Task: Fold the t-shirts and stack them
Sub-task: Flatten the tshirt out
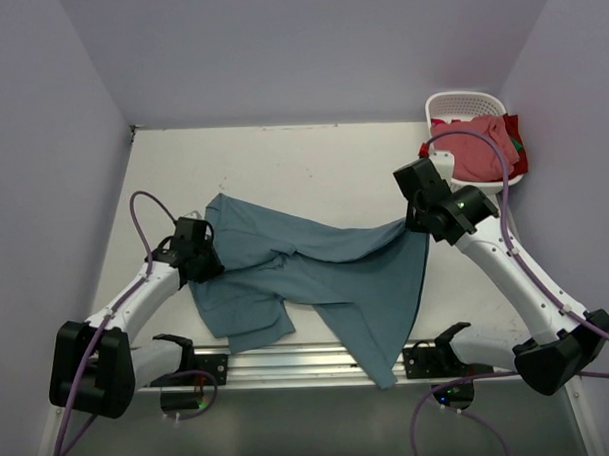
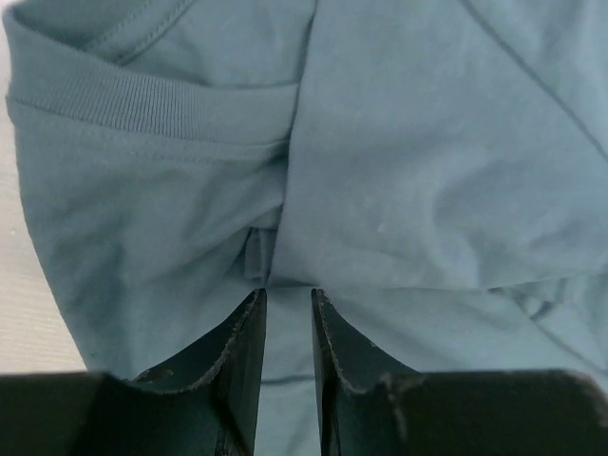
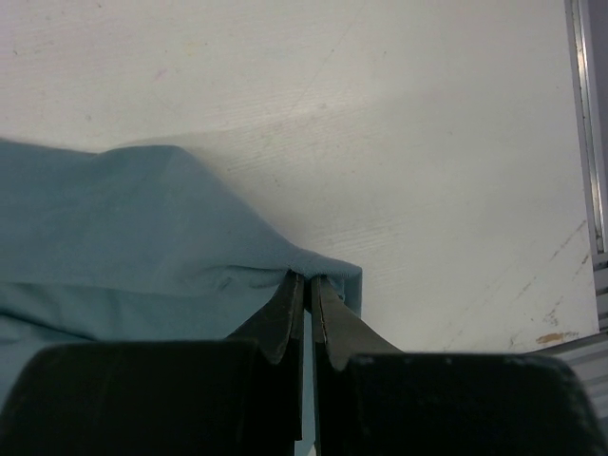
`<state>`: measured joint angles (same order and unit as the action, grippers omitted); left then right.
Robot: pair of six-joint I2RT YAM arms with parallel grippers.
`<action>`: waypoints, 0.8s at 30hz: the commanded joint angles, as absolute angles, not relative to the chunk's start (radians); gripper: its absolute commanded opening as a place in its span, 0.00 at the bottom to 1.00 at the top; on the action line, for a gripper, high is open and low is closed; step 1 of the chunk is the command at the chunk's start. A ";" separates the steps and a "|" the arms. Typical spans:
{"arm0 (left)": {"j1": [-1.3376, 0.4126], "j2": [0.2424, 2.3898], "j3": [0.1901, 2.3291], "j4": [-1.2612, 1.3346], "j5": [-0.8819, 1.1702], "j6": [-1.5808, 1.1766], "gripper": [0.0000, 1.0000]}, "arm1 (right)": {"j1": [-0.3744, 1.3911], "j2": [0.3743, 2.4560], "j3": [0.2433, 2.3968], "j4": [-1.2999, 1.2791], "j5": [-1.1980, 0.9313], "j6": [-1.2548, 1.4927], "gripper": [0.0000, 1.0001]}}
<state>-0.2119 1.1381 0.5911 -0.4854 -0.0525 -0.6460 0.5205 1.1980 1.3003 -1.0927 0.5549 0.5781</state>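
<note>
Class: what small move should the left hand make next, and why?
Probably open the left hand wider, then close it on the soft dusty teal-blue cloth t-shirt: its jaws stand narrowly apart over puckered cloth beside the ribbed collar, while the right hand pinches another edge shut.

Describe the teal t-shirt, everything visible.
The teal t-shirt is soft dusty blue-green knit with a ribbed collar, lying crumpled and partly spread across the white table, one end drooping over the near edge. The right tool pinches a raised edge; the left tool straddles a pucker below the collar, grip unclear.
</note>
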 commanded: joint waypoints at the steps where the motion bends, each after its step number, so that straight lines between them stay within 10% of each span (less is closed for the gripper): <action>1: -0.213 1.160 0.565 -0.430 -0.049 -0.676 0.29 | 0.511 1.200 1.289 -1.057 0.549 0.563 0.00; 13: -0.213 1.230 0.571 -0.353 -0.136 -0.673 0.28 | 0.502 1.209 1.293 -1.055 0.540 0.558 0.00; 24: -0.212 1.270 0.580 -0.330 -0.181 -0.663 0.50 | 0.496 1.204 1.284 -1.054 0.535 0.555 0.00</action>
<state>-0.2119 1.2659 0.5648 -0.3645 -0.1387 -0.6697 0.5026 1.2064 1.2896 -1.0786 0.5308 0.5671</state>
